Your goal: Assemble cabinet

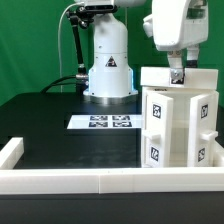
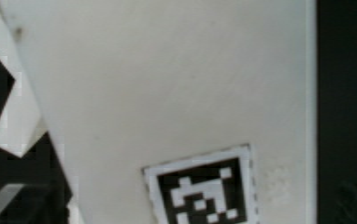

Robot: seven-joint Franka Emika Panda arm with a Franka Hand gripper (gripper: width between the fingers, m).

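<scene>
Cabinet upright on the black bench, arm above it

Bench (image 1: 45, 115): black, with the white border wall (image 1: 70, 178) along its 6 o'clock edge. Cabinet (image 1: 178, 120): stands at 3 o'clock in the exterior view, tagged panels facing the camera; a tagged white face (image 2: 175, 100) fills the wrist view. Marker board (image 1: 105, 123): flat at centre. Fingers (image 1: 177, 72): at the cabinet's top edge, wide open, grasp cannot be told

White cabinet panel (image 2: 175, 90), apparently tilted, bearing one marker tag (image 2: 207, 188).
</scene>
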